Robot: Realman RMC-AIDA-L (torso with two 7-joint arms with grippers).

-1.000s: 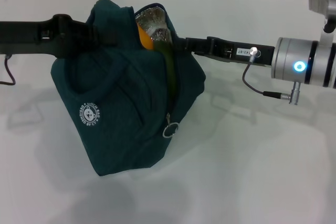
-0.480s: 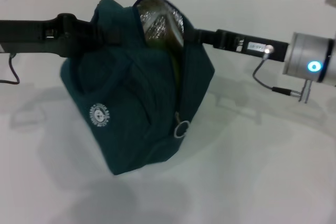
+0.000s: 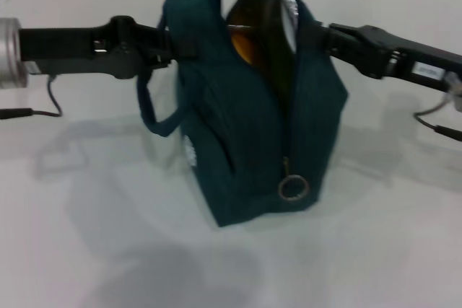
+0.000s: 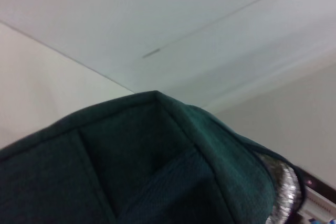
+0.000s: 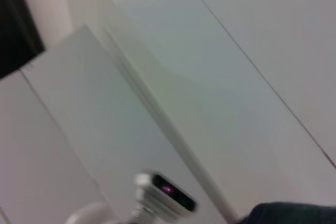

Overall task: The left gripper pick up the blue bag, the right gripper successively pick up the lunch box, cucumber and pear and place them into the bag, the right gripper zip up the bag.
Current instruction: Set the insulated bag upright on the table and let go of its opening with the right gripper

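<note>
Blue bag (image 3: 253, 128) hangs from both pincers above the white surface (image 3: 375, 250), centre of head view, narrow zip end facing the camera. Zip is undone at the top; mouth gapes, silver foil lining (image 3: 287, 12) showing on the R wall of the opening. Pear (image 3: 249, 48) sits inside, orange-yellow patch visible just under the rim. Cucumber and lunch box can't be made out in the dark interior. Metal ring zip-pull (image 3: 293, 187) hangs low on the front seam, near the bag's base. One loop handle (image 3: 155, 106) droops off the bag's L side, the other stands up along the top edge. L pincer (image 3: 170, 41) comes in level from the L, at the bag's upper L edge, fingers pinching the fabric/handle there; arm's silver section at the frame edge. R pincer (image 3: 317, 34) comes in level from the R, its tip against the bag's upper R rim; tips closed on the rim. L wrist view: teal fabric (image 4: 131, 166) fills the lower part, sliver of foil lining at one corner, pale wall beyond. R wrist view: mostly pale wall panels, a corner of teal fabric (image 5: 294, 213) at the edge.
</note>
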